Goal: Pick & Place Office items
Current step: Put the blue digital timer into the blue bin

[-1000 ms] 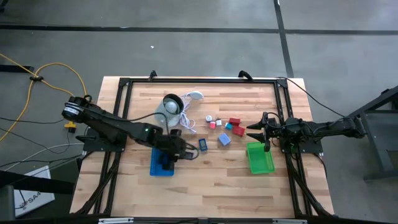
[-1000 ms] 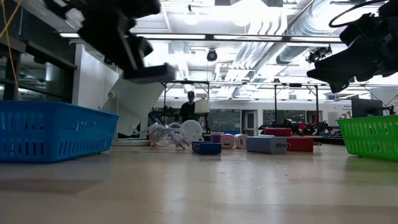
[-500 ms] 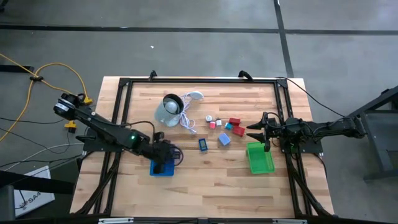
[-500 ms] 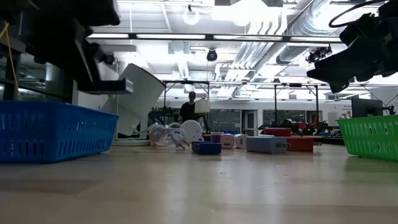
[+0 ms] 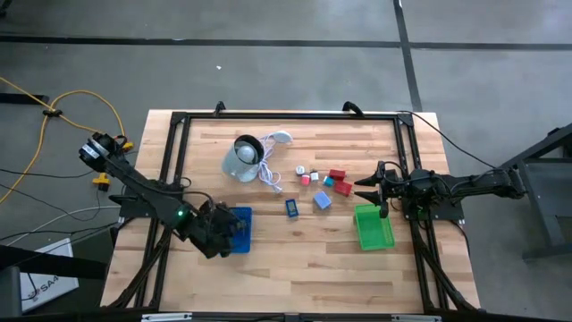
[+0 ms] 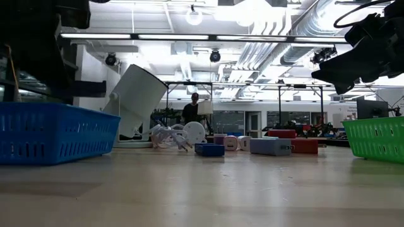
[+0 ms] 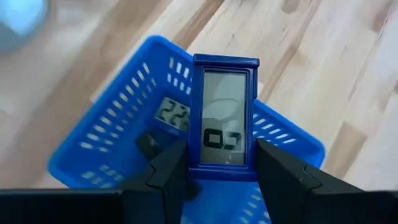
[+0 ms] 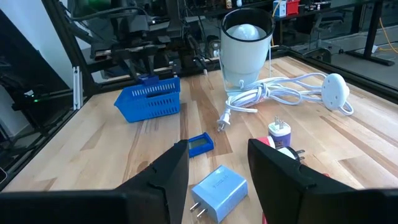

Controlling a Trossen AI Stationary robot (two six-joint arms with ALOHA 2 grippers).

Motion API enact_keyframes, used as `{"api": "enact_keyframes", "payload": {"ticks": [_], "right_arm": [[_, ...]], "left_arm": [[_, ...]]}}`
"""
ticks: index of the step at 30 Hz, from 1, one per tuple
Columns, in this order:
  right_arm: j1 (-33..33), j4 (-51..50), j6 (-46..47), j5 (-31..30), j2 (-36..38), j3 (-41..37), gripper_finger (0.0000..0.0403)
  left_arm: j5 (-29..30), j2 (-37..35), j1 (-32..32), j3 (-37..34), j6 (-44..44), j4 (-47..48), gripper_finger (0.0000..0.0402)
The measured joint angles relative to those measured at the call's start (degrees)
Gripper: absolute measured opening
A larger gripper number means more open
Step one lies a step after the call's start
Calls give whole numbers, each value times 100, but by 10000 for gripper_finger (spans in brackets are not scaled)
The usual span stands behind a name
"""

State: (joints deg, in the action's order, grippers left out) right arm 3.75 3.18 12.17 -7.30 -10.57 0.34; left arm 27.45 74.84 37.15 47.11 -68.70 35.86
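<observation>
My left gripper (image 5: 223,235) is over the blue tray (image 5: 243,219) at the near left, shut on a small blue-framed piece with a grey digit screen (image 7: 224,121). A second such piece (image 7: 171,112) lies in the tray, and a third (image 5: 291,207) lies on the table. Pale-blue (image 5: 322,200), red (image 5: 337,175), teal (image 5: 327,182), pink (image 5: 306,179) and white (image 5: 301,169) little blocks lie mid-table. My right gripper (image 5: 366,191) is open and empty, held above the table beside the green tray (image 5: 374,228). My left gripper pinches the blue-framed piece by its two long sides (image 7: 194,158), near one short end, between its two fingers (image 7: 171,165). The fingers lie along the piece, slanting down from the table's left. The piece is lifted clear above the tray, screen toward the wrist camera.
A grey-white round object (image 5: 239,156) with a white cord (image 5: 271,167) lies at the far middle. A black frame (image 5: 286,114) runs round the tabletop. Bare wood shows along the near edge (image 5: 304,268) between the two trays.
My left gripper has gone toward the table's left and near edges, carrying the blue-framed piece from beside the tray's far right corner to over the tray. It stays shut on the piece. The blocks and my right gripper have kept still.
</observation>
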Motion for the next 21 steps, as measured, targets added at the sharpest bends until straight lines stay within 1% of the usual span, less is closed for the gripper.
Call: {"api": "enact_keyframes", "payload": {"ticks": [5, 9, 15, 21], "right_arm": [[-2, -2, 1, -1, 0, 0, 153], [0, 0, 0, -2, 0, 0, 153], [0, -1, -1, -1, 0, 0, 153], [0, -2, -1, -1, 0, 0, 153]], "left_arm": [[85, 199, 93, 0, -1110, -9, 156], [100, 330, 81, 0, -1777, -6, 156], [86, 528, -21, 0, -2316, -3, 156], [-17, 614, -77, 2, -2462, 2, 156]]}}
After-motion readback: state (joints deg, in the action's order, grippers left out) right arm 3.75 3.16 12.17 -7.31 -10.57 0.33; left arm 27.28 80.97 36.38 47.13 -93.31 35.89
